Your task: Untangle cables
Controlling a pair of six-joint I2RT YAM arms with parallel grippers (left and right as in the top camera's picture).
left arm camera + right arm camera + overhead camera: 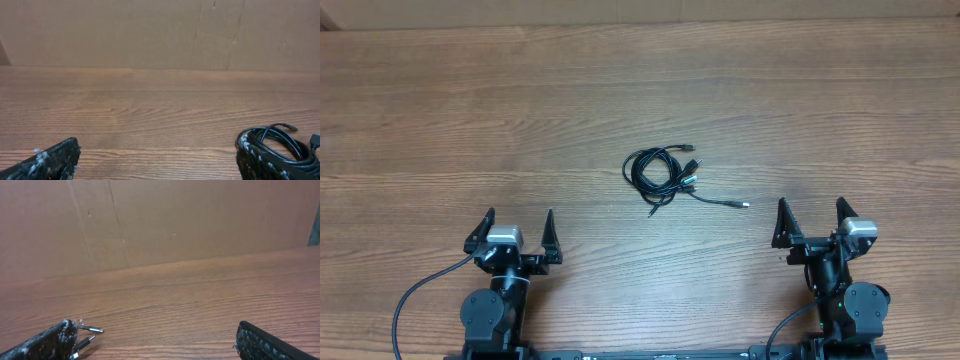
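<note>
So my left gripper point(518, 216) and right gripper point(810, 206) sit wide open along the bottom of the frame, flanking the cables point(665, 172) bundled mid-frame, ready to pull from both sides. Maybe three cords, hard to count.

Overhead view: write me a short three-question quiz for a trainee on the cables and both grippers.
1. True or false: the cables lie in one bundle on the table, touched by neither gripper.
2. The left gripper is: A) shut on a cable, B) open and empty, C) out of view.
3. Fill in: the longest stray plug end reaches out toward the ____ gripper.
Key: 1 true; 2 B; 3 right, meaning the right gripper.
</note>
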